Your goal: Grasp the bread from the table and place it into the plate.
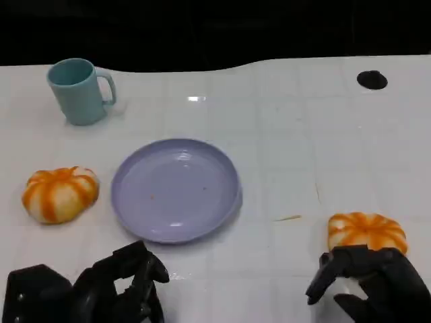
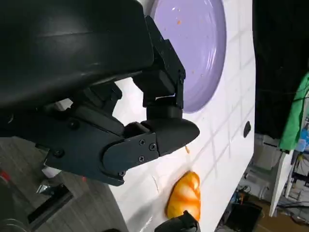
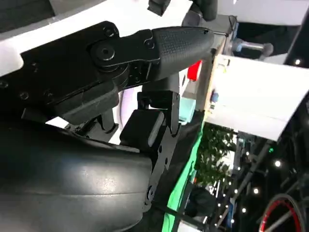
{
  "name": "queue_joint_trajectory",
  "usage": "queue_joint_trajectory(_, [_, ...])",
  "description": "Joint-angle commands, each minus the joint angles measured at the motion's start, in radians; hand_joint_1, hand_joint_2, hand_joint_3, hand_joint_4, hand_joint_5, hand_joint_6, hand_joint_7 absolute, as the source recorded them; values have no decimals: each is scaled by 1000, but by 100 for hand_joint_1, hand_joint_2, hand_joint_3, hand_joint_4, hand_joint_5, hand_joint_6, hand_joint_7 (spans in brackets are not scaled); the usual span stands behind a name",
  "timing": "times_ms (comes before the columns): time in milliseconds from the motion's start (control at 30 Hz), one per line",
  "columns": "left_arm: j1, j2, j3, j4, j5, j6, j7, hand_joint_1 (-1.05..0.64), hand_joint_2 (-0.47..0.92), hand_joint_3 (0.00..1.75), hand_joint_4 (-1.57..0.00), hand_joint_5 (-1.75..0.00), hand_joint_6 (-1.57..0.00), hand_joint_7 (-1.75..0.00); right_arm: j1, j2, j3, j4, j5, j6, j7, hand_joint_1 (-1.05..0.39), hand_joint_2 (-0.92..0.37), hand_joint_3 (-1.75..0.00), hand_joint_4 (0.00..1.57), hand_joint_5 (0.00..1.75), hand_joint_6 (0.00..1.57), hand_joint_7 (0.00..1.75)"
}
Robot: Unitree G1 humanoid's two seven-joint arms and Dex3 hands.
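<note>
Orange breads, two, are being seen flanking one plate [image 1: 176, 190]: left bread [image 1: 60, 194] untouched, right bread [image 1: 367, 231] just beyond the right hand [image 1: 370, 282], fingers apart; left hand [image 1: 101, 289] fingers curled, empty.

The black many-fingered right hand [image 1: 374, 282] covers the near edge of the orange-striped round bread [image 1: 367, 231] right of the lavender round plate [image 1: 225, 202], and whether its fingers touch that bread cannot be told. The picture's lower edge cuts off both that hand and the black left hand [image 1: 101, 289].
</note>
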Motion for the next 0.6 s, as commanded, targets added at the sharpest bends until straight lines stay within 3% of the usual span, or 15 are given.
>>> queue_joint_trajectory(33, [-12, 8, 3, 20, 2, -23, -7, -68, 82, 76, -90, -175, -68, -157, -35, -14, -33, 23, -26, -50, -27, -101, -92, -27, 90, 108, 97, 63])
queue_joint_trajectory(200, [-11, 7, 3, 19, -6, -17, -8, -68, 82, 75, -90, -175, -68, -157, -64, -50, -57, 34, -101, -104, -75, -99, -92, -31, 70, 102, 74, 56])
queue_joint_trajectory(300, [-9, 6, 5, 14, -12, -9, -6, -68, 82, 74, -89, -175, -68, -156, -70, -75, -73, 30, -182, -135, -135, -100, -92, -35, 49, 111, 55, 69])
queue_joint_trajectory(467, [-2, 9, 2, 3, -8, -7, -2, -68, 83, 73, -89, -175, -68, -156, -68, -112, -115, -4, -407, -182, -307, -99, -92, -46, 12, 127, 18, 99])
queue_joint_trajectory(533, [-1, 10, 3, 1, -11, -5, -4, -68, 84, 72, -89, -175, -68, -156, -58, -133, -130, -44, -520, -163, -385, -99, -92, -52, 2, 121, 4, 100])
queue_joint_trajectory(600, [0, 10, 4, 2, -11, -8, -5, -68, 84, 72, -89, -175, -68, -156, -42, -155, -139, -100, -632, -119, -458, -100, -92, -57, 1, 102, 1, 86])
